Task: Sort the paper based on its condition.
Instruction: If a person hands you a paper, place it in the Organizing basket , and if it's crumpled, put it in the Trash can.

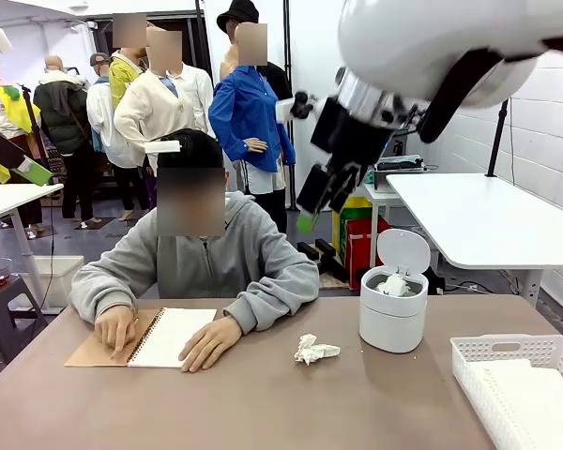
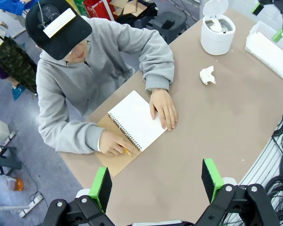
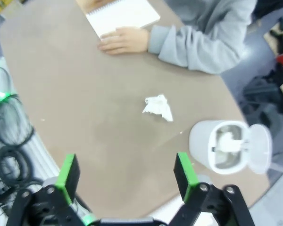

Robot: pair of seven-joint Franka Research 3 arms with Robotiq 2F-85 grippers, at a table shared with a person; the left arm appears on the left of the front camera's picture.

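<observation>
A person sits at the counter's point(image 1: 263, 403) far left edge, both hands on an open spiral notebook point(image 1: 174, 336). Near the middle lies a crumpled paper wad point(image 1: 314, 351). Right of it stands a white lidded bin point(image 1: 393, 314), open, with crumpled paper point(image 1: 392, 285) inside. A white basket point(image 1: 507, 352) at the right corner holds flat sheets point(image 1: 535, 398). The left gripper point(image 2: 156, 181) and right gripper point(image 3: 125, 172) hover above the counter, jaws spread apart, empty.

A brown, matte desk point(image 1: 263, 403) stands on a grey floor point(image 1: 84, 239). To the right a white rectangular side table point(image 1: 488, 220) sits against a white block wall point(image 1: 544, 122). Another white table point(image 1: 5, 199) stands at far left, with a dark stool point(image 1: 0, 295) beneath.
</observation>
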